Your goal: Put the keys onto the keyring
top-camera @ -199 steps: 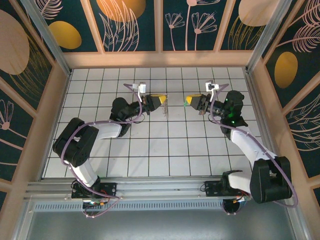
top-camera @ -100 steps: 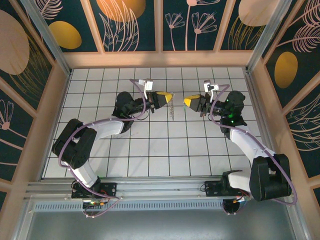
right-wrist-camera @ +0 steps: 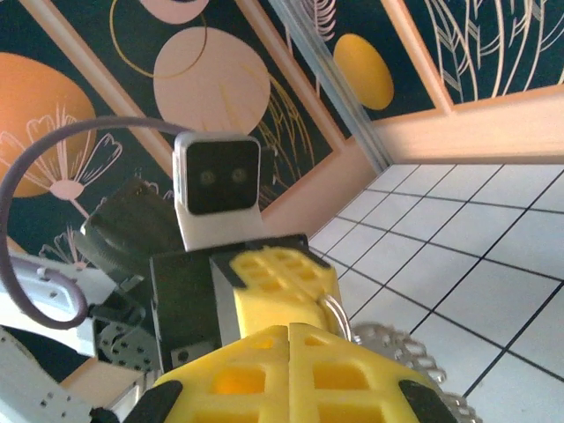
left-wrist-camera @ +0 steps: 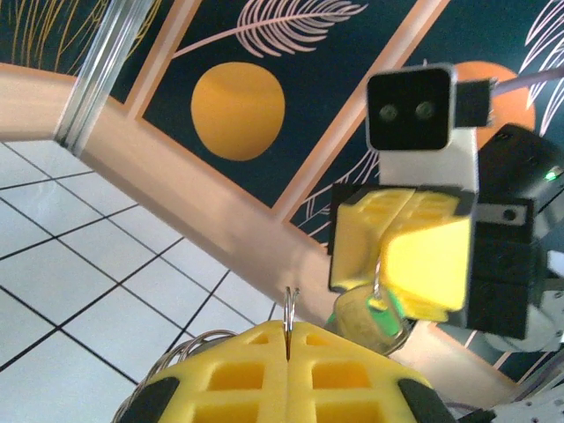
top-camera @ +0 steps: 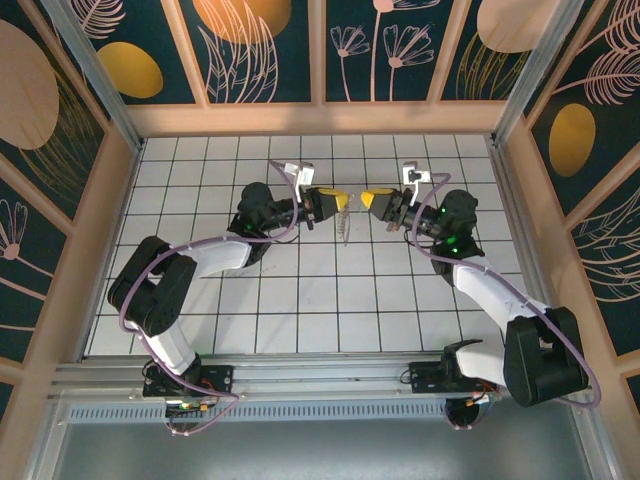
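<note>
Two robot arms close in above the far middle of the white tiled counter (top-camera: 300, 290), their yellow-padded tips now almost meeting after standing clearly apart a second ago. The left claw (top-camera: 338, 200) is pressed together on the thin pale metal keyring (left-wrist-camera: 289, 308), which stands edge-on out of its pads while a springy silver coil (top-camera: 345, 228) dangles beneath. The right claw (top-camera: 372, 197), likewise pressed together, pinches the small key with the bright green plastic head (left-wrist-camera: 368, 315), held just beside the ring. The narrowed gap suggests the threading step is at hand: the green key's hole must meet the ring's end, and whether it has caught cannot be told.
</note>
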Available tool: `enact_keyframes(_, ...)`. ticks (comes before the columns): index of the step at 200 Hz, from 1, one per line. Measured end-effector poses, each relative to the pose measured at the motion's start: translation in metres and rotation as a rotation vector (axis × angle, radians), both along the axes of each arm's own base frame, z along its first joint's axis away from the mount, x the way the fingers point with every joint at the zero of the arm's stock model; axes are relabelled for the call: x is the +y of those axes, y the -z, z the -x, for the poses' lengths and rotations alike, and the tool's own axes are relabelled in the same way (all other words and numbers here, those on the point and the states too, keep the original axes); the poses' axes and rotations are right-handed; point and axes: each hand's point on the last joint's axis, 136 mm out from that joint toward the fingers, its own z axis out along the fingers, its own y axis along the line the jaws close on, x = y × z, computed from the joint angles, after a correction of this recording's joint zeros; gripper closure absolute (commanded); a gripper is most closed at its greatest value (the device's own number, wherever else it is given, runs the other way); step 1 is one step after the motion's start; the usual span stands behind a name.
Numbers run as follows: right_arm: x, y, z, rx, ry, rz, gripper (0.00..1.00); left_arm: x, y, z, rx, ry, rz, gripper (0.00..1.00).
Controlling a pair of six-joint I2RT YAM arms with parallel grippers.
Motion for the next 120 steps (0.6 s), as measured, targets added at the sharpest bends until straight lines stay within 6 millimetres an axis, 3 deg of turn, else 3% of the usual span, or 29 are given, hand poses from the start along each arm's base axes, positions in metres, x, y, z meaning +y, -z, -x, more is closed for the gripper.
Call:
enact_keyframes(28, -0.007, -0.007, -0.004, -0.016, 0.065, -0.013, 1.0, -0.001, 0.006, -0.002, -0.048, -0.042, -0.058, 1.0)
enact_keyframes(88, -0.017, -0.009, -0.006, -0.02, 0.145, -0.019, 1.0, 0.006, -0.019, -0.002, -0.259, -0.142, -0.109, 1.0)
enact_keyframes(120, -0.019, -0.004, -0.008, -0.005, 0.162, -0.016, 1.0, 0.005, -0.012, -0.002, -0.297, -0.153, -0.152, 1.0)
